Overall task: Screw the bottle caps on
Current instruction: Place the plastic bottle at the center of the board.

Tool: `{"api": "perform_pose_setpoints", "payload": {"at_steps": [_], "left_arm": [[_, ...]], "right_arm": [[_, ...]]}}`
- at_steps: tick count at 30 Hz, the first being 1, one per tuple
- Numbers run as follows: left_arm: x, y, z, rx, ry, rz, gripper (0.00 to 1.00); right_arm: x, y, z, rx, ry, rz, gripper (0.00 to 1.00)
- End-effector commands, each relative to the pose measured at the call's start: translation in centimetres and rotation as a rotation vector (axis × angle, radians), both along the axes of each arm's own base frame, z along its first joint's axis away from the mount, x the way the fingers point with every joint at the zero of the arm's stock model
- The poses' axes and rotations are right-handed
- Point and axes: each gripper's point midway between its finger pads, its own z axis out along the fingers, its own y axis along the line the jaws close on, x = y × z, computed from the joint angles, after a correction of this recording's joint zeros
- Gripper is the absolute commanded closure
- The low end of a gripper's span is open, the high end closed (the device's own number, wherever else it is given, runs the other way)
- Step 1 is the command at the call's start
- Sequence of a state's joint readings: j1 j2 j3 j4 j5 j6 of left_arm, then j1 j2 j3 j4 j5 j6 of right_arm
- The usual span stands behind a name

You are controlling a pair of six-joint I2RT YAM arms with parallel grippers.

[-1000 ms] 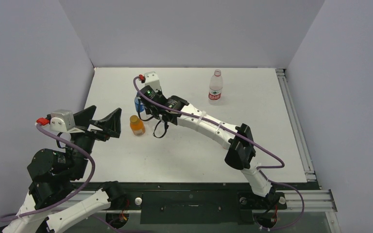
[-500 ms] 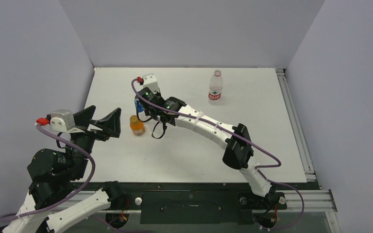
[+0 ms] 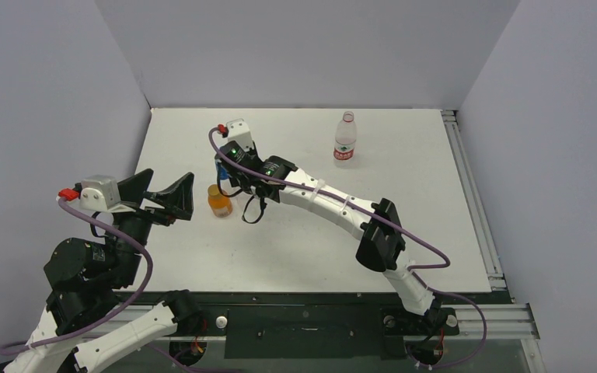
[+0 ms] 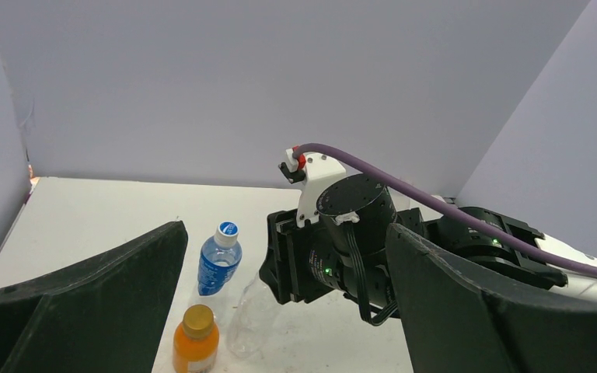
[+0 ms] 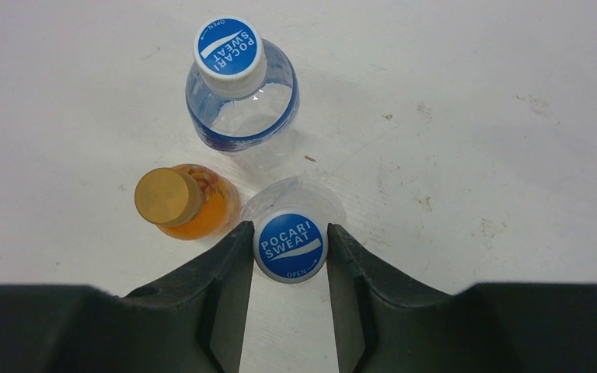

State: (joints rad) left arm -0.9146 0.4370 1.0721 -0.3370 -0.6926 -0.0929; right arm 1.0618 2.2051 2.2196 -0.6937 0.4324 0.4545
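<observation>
In the right wrist view a blue-and-white bottle cap point(image 5: 290, 246) sits on the neck of a clear, label-less bottle point(image 5: 299, 196). My right gripper point(image 5: 288, 233) points down at a slant and is shut on that cap, one finger against each side. Just behind stands a blue-labelled bottle point(image 5: 242, 116) with its own blue-and-white cap point(image 5: 228, 47) on. To the left is a small orange bottle point(image 5: 202, 210) with a gold cap point(image 5: 163, 196) on. My left gripper point(image 4: 286, 233) hangs open in the air left of this group, holding nothing. From above, the right gripper point(image 3: 227, 167) covers the clear bottle.
A clear water bottle with a red label point(image 3: 344, 141) stands upright at the back right of the white table point(image 3: 319, 241). Grey walls close in the left, back and right sides. A metal rail point(image 3: 474, 210) runs along the table's right edge.
The right wrist has shifted slightly left and turned a little while staying on the cap. The left arm and the bottles have not moved.
</observation>
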Motion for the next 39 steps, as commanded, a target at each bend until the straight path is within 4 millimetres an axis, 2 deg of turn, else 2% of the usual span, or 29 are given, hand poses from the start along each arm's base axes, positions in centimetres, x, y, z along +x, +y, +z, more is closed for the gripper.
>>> {"api": "perform_pose_setpoints", "payload": {"at_steps": [1, 7, 31, 36, 39], "left_arm": [[0.3, -0.2, 0.5, -0.015, -0.012, 0.007, 0.04], [0.3, -0.3, 0.4, -0.014, -0.011, 0.002, 0.04], [0.5, -0.7, -0.1, -0.008, 0.003, -0.002, 0.04], [0.6, -0.8, -0.3, -0.008, 0.007, -0.002, 0.03], [0.6, -0.8, -0.2, -0.009, 0.007, -0.001, 0.04]], "right_arm": [[0.2, 0.6, 2.0, 0.028, -0.044, 0.0, 0.63], [0.2, 0.8, 2.3, 0.037, -0.046, 0.001, 0.59], [-0.1, 1.0, 3.8, 0.071, -0.053, 0.017, 0.55], [-0.4, 1.0, 5.0, 0.1, -0.058, 0.025, 0.48], [-0.6, 0.7, 6.7, 0.13, -0.072, 0.027, 0.43]]}}
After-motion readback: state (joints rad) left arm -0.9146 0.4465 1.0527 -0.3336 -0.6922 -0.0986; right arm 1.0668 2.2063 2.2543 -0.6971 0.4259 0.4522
